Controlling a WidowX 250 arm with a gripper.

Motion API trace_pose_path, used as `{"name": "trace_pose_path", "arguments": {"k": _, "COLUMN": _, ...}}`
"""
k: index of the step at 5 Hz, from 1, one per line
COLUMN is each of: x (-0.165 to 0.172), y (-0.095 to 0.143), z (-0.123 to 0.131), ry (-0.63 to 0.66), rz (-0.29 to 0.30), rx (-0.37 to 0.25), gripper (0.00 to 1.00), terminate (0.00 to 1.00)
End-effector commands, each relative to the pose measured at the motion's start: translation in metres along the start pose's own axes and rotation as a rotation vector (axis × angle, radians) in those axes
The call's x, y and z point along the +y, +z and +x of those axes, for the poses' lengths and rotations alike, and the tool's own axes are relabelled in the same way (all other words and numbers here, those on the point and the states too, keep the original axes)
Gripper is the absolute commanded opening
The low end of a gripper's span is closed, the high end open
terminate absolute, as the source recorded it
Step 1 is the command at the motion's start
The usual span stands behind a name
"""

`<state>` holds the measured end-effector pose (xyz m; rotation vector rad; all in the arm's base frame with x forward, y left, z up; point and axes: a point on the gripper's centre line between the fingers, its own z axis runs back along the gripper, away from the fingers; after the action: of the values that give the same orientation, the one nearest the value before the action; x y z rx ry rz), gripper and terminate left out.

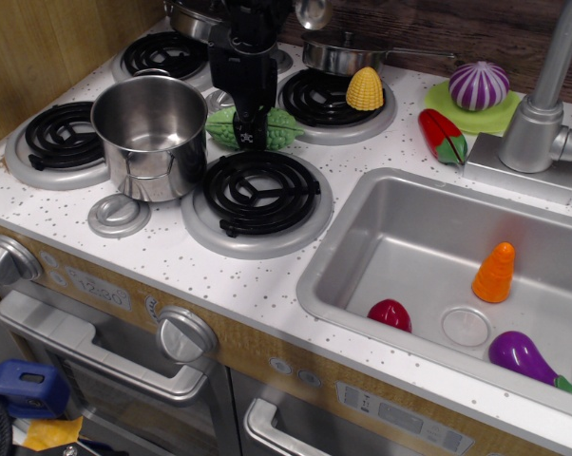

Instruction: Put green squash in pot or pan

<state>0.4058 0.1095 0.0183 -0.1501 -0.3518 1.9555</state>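
The green squash (284, 124) lies on the stove top between the burners, just right of the tall steel pot (151, 133), which stands upright and empty. My gripper (251, 136) reaches down at a tilt onto the middle of the squash. Its dark fingers cover the squash's centre, and the squash's two ends stick out to the left and right. The fingers hide how far the jaws stand apart. The squash rests on the counter.
A shallow steel pan (338, 55) and a yellow corn piece (365, 89) sit on the back right burner. A red pepper (442, 136), a purple onion (479, 85) and the faucet (538, 114) stand at the right. The sink (400, 218) holds a carrot (495, 272), a red piece (390, 314) and an eggplant (521, 353).
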Motion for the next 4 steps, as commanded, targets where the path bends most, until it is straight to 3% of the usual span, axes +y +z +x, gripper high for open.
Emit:
{"name": "trace_pose_path", "arguments": {"k": 1, "x": 0.0, "y": 0.003, "z": 0.002, "ry": 0.028, "rz": -0.036, "rx": -0.002, "gripper": 1.0, "terminate": 0.0}}
{"name": "trace_pose_path", "arguments": {"k": 2, "x": 0.002, "y": 0.007, "z": -0.002, "ry": 0.049, "rz": -0.028, "rx": -0.007, "gripper": 0.0, "terminate": 0.0}}
{"name": "trace_pose_path", "arguments": {"k": 4, "x": -0.015, "y": 0.049, "z": -0.004, "ry": -0.008, "rz": -0.003, "rx": -0.1, "gripper": 0.0, "terminate": 0.0}}
